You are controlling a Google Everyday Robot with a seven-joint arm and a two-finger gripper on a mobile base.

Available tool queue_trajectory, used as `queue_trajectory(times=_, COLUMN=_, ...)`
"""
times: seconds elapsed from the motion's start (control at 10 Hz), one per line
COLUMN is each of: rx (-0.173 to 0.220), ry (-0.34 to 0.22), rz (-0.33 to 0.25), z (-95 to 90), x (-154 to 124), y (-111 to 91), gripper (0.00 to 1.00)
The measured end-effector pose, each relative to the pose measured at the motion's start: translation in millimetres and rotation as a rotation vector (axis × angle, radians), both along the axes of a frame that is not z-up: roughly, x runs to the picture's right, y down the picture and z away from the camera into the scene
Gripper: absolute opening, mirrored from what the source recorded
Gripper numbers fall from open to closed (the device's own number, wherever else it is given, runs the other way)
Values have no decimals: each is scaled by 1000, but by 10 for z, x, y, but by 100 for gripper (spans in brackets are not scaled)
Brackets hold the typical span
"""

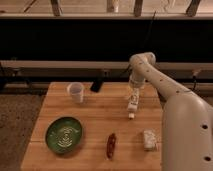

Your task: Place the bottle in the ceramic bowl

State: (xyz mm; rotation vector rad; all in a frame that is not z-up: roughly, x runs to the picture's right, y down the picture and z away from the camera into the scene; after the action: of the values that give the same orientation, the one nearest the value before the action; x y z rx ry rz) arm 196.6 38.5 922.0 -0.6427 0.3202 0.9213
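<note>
The claw (133, 95) hangs over the wooden surface (95, 117), well to the right of the bowl (64, 134) and beyond it, open above the bottle (132, 106). A cup (75, 92) stands beyond the bowl. A reddish item (111, 145) lies right of the bowl, a whitish block (149, 139) farther right.
</note>
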Motion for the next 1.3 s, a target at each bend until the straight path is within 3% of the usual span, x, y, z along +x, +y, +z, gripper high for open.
queue_trajectory(times=0.4, rx=-18, ry=46, rz=-14, z=89, x=46, y=147, gripper=80)
queue_trajectory(times=0.8, rx=-54, ry=39, rz=-12, z=172, x=-1, y=266, gripper=80)
queue_trajectory(times=0.9, rx=-64, ry=32, rz=-13, z=193, x=-16, y=296, gripper=76)
queue_trajectory(times=1.3, rx=-86, ry=-28, rz=-5, z=219, x=-52, y=321, gripper=35)
